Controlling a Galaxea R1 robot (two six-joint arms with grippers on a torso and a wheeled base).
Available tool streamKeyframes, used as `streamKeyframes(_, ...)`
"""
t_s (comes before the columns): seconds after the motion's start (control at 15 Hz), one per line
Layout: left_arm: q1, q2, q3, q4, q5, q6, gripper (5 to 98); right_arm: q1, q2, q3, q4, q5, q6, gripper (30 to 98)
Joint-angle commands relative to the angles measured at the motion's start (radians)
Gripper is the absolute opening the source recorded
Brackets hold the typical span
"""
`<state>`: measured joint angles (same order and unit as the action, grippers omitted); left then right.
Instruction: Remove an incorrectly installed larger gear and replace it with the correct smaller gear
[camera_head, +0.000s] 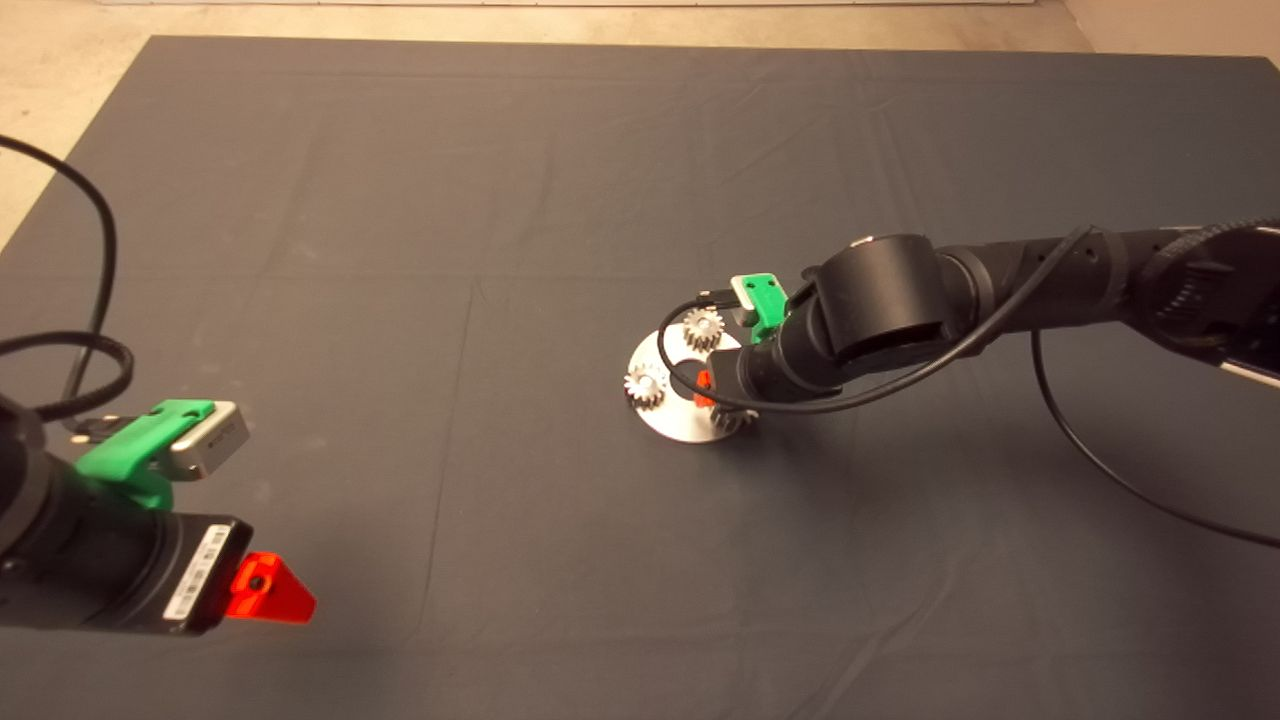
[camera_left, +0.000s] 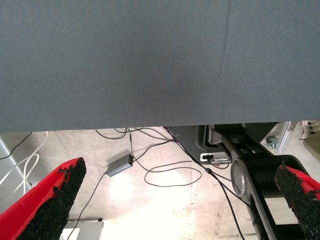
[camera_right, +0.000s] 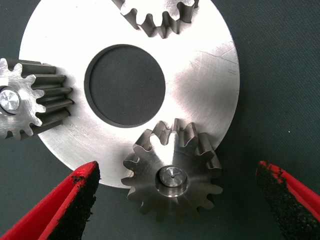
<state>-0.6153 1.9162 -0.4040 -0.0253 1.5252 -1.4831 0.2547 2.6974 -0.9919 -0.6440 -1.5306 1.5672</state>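
Observation:
A round steel plate (camera_right: 200, 65) with a centre hole lies on the mat and carries three gears on pins. The larger gear (camera_right: 172, 175), with flared teeth, sits on a pin at the plate's rim. My right gripper (camera_right: 176, 172) is open just above it, one finger on each side and neither touching. In the head view the right gripper (camera_head: 712, 395) hangs over the plate (camera_head: 668, 418), hiding most of that gear (camera_head: 737, 421). Two paler gears (camera_head: 703, 328) (camera_head: 646, 385) stand on the plate's other pins. The smaller gear is out of view. My left gripper (camera_head: 270, 590) waits open at the lower left.
The right arm's black cable (camera_head: 1100, 460) loops over the mat to the right of the plate. The left wrist view shows the mat's edge (camera_left: 150, 125) with floor beyond it, loose cables and a small grey box (camera_left: 119, 165).

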Motion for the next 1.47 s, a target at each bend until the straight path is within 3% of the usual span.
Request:
streamKeyframes(0.0,-0.004,-0.007,0.001,0.002,0.095,0.006,98.2,0.009,0.004,-0.011,-0.051,-0.125,-0.012,83.2)
streamKeyframes(0.67,-0.004,-0.004,0.004,0.002,0.093,0.006,98.2,0.005,0.002,-0.014,-0.072,-0.127,-0.013,83.2)
streamKeyframes(0.8,-0.004,-0.004,0.004,0.002,0.093,0.006,98.2,0.003,0.005,-0.014,-0.072,-0.127,-0.013,87.8)
streamKeyframes(1.4,-0.004,-0.004,0.004,0.002,0.093,0.006,98.2,0.002,0.005,-0.014,-0.073,-0.127,-0.013,85.5)
